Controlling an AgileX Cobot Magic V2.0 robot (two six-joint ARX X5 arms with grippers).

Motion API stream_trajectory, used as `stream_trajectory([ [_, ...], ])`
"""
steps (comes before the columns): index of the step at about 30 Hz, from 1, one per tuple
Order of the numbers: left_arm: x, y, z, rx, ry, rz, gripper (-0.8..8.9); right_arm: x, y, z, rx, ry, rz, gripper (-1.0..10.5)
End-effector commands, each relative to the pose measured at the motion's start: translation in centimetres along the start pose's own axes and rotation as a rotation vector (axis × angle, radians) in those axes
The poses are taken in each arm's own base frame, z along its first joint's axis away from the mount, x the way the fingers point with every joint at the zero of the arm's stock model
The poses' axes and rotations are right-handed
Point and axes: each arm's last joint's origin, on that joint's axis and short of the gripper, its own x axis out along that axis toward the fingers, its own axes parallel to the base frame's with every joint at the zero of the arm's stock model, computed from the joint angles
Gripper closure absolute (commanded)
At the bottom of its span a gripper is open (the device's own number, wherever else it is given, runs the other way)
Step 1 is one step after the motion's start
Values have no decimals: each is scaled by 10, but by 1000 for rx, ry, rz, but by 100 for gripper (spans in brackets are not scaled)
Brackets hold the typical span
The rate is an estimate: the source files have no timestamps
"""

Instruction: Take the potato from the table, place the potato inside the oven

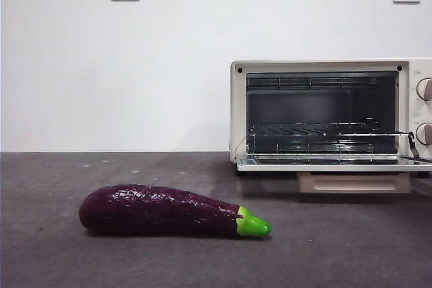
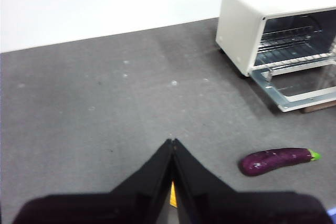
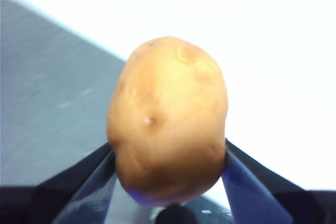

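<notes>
The orange-brown potato point(image 3: 168, 116) fills the right wrist view, held up in the air with my right gripper point(image 3: 168, 166) shut on its lower half. It does not show in the front view. The cream-white oven point(image 1: 331, 116) stands at the right of the table point(image 1: 135, 261) with its door folded down flat and the wire rack point(image 1: 324, 131) bare inside. In the left wrist view the oven point(image 2: 241, 24) is far off, and my left gripper point(image 2: 172, 142) hangs shut over bare table with nothing in it.
A long glossy purple eggplant point(image 1: 169, 211) with a green stem lies on the table in front, left of the oven; the left wrist view shows the eggplant point(image 2: 277, 160) too. A white wall with two sockets stands behind.
</notes>
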Motion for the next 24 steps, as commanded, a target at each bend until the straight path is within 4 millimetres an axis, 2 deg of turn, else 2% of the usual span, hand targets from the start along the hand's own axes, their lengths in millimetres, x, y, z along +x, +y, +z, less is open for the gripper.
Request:
stream_trajectory([
  [1, 0, 0, -1, -25, -5, -6, 821, -25, -24, 5, 44, -52, -23, 883],
  [7, 0, 0, -1, -24, -6, -4, 821, -40, -41, 5, 10, -12, -112, 883],
  [12, 0, 0, -1, -24, -5, -6, 821, -46, -56, -9, -88, 90, -136, 883],
  [18, 0, 0, -1, -20, -6, -3, 821, -53, -87, -40, -85, 207, -88, 883],
  [24, 0, 0, -1, -20, -5, -3, 821, -59, -128, -89, -45, 352, -175, 883],
])
